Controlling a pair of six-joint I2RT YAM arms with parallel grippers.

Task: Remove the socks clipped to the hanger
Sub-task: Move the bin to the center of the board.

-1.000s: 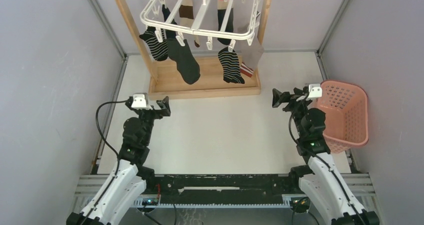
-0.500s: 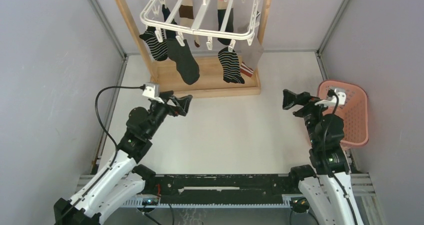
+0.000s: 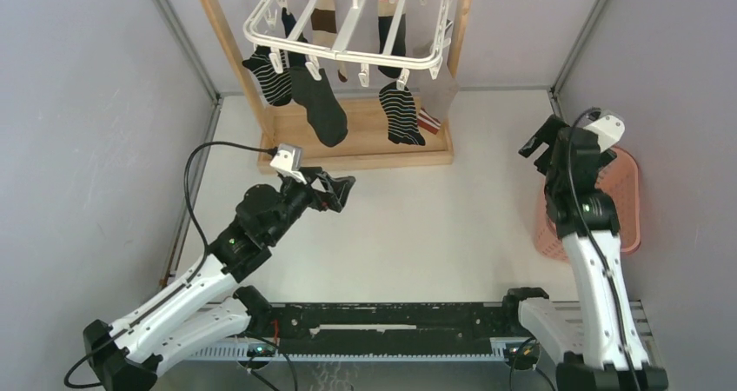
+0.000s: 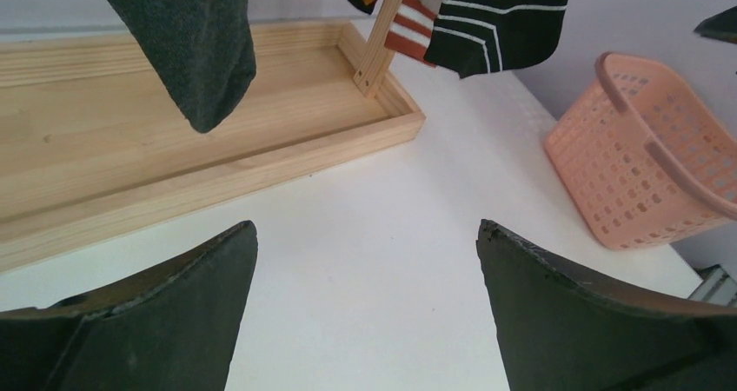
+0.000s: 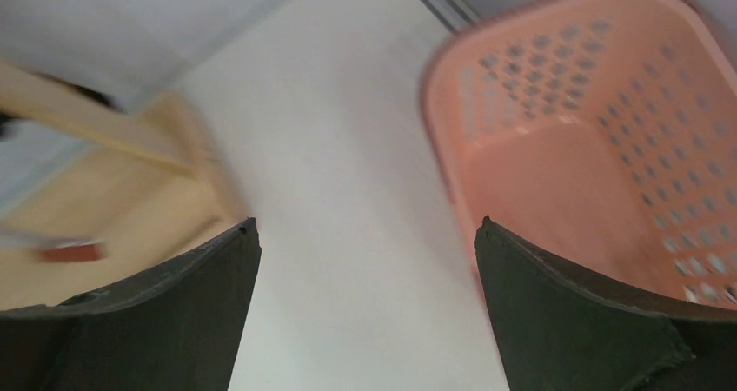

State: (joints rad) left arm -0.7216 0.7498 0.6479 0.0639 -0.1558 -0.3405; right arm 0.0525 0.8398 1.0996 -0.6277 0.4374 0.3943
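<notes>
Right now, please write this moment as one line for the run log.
left gripper: open, empty, before wooden rack | right gripper: open, empty, near basket | socks: hanging from hanger

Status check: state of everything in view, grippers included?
hanger: hung on the wooden rack, socks on it
socks: clipped, dangling
wooden rack: upright on the table
pink basket: upright, nothing visible inside
left gripper: open, empty
right gripper: open, empty

The socks [image 3: 319,104] are hung from the hanger [image 3: 348,55], within the rack [image 3: 365,143] placed far; the basket [image 4: 626,182] is set right.
</notes>
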